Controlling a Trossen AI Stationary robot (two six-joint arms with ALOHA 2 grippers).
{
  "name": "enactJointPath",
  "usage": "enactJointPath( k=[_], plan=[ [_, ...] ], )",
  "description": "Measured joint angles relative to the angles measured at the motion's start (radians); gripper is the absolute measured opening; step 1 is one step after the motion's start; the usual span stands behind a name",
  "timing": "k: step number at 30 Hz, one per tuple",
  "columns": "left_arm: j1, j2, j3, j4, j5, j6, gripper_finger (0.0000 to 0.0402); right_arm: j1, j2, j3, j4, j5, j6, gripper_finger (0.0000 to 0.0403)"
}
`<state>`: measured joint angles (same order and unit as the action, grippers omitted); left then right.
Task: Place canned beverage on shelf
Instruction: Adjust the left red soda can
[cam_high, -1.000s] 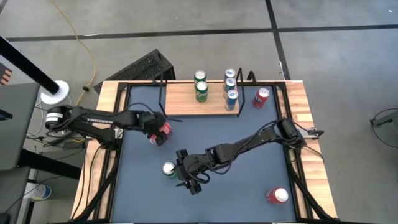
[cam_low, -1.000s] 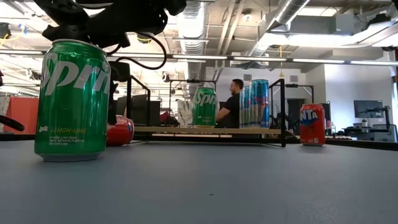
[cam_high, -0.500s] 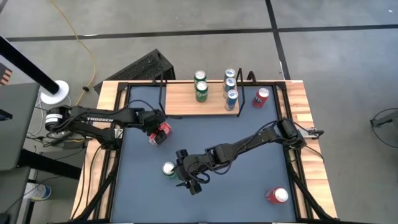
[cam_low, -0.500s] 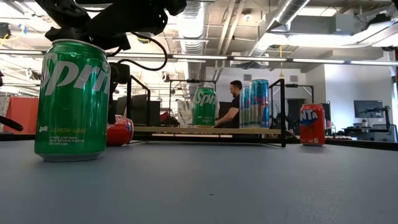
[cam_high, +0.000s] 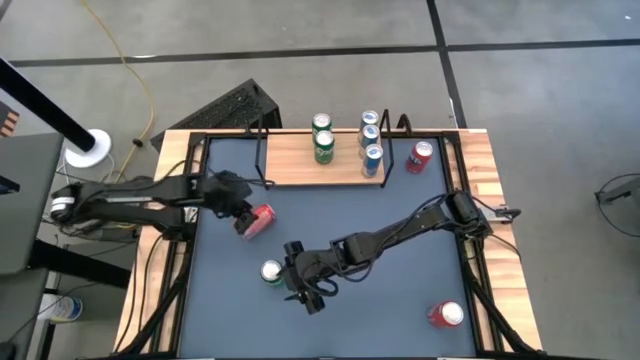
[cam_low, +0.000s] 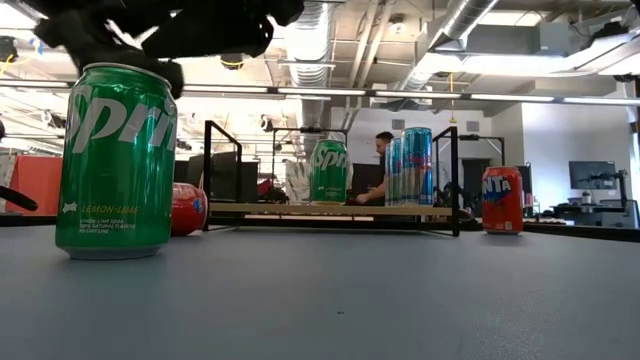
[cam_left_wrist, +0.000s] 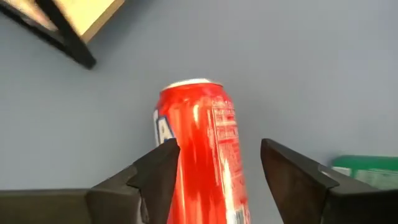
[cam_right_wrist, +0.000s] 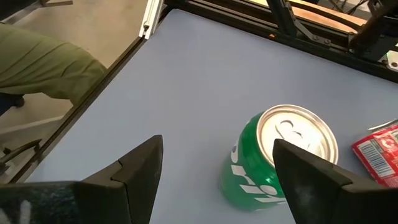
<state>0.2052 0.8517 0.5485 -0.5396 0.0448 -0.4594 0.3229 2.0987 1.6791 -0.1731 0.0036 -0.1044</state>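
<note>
A red can (cam_high: 262, 220) lies on its side on the blue-grey tabletop, near the shelf's left end; it also shows in the low view (cam_low: 186, 209). My left gripper (cam_high: 245, 216) is open, its fingers above the can's body (cam_left_wrist: 205, 155). A green can (cam_high: 271, 271) stands upright at the table's middle. My right gripper (cam_high: 297, 285) is open just right of it and above it; the right wrist view shows the green can (cam_right_wrist: 280, 155) ahead of the spread fingers. The light-wood shelf (cam_high: 300, 170) at the far edge bears several cans. My left gripper has its open fingers above the red can's body (cam_left_wrist: 186, 168), coming from the table's left. I cannot tell whether a finger touches it. The can lies on its side on the table.
On the shelf stand two green cans (cam_high: 323, 140) and three blue-silver cans (cam_high: 371, 138). A red can (cam_high: 420, 157) stands upright right of the shelf. Another red can (cam_high: 445, 315) stands at the near right corner. A person shows in the room behind (cam_low: 380, 150).
My left gripper has risen, so more of the red can shows; the can stays lying on the table about where it was. My right gripper has kept still by the green can.
</note>
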Motion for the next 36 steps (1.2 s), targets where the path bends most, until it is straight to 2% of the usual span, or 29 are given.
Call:
enactJointPath(
  k=[4,9,25,31,36],
  plan=[
    [-0.008,-0.104,-0.033,0.01,0.041,-0.043,0.0203,-0.004,0.0,0.0,-0.002,0.0,0.0,0.0291],
    [-0.015,-0.118,-0.036,0.011,0.025,-0.028,0.022,-0.007,0.0,0.0,0.008,0.003,0.004,0.0291],
    [-0.013,0.015,-0.034,0.078,0.056,0.049,0.037,0.0,0.0,0.0,-0.001,0.003,0.018,0.0291],
    [0.017,0.055,-0.033,0.082,0.081,0.047,0.0384,0.0,0.0,0.0,-0.003,0.004,0.018,0.0291],
    [0.016,0.124,-0.033,0.059,0.028,0.048,0.0383,0.0,0.0,0.0,-0.004,0.004,0.018,0.0291]
  ],
)
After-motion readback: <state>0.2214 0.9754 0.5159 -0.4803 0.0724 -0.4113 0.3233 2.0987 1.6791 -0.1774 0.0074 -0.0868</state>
